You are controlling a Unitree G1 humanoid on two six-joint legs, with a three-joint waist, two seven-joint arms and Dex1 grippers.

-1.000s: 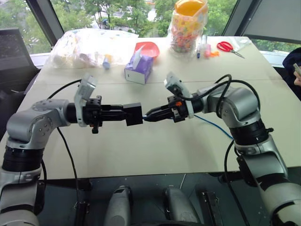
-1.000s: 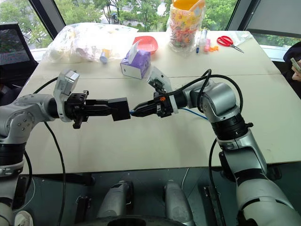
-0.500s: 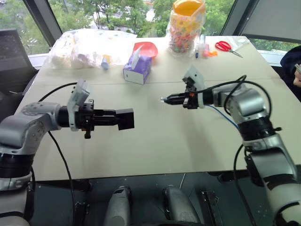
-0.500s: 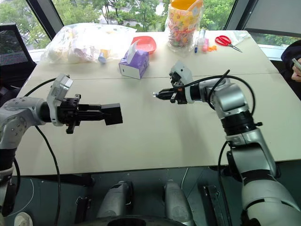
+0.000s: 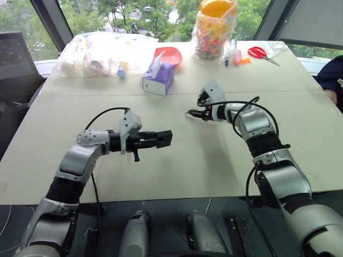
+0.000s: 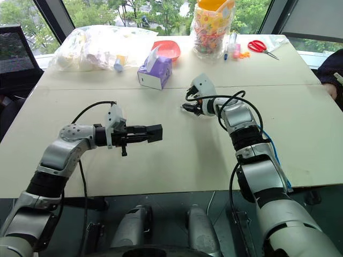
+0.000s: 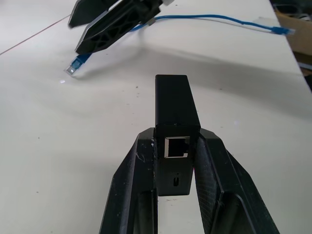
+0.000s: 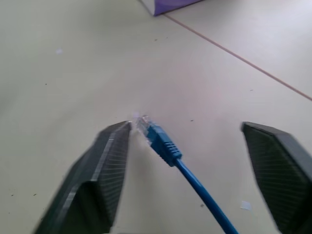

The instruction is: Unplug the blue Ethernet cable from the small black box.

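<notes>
- Looking along the right gripper [image 8: 187, 165], you see its two black fingers spread wide apart with nothing clamped; the thin bright blue Ethernet cable [image 8: 195, 185] lies loose on the pale table [image 8: 73, 58] between them.
- The cable's clear plug tip rests just beside one finger; whether they touch is hard to tell. The cord's far run is cut off at the picture edge.
- From the head views the plug is too small to make out under the right gripper.
- Your left gripper [image 7: 176, 146] is clamped on the small flat matte-black plastic box [image 7: 174, 109], held above the table, well apart from the plug.
- The box's long axis runs along the fingers; its empty port faces back toward the wrist.
</notes>
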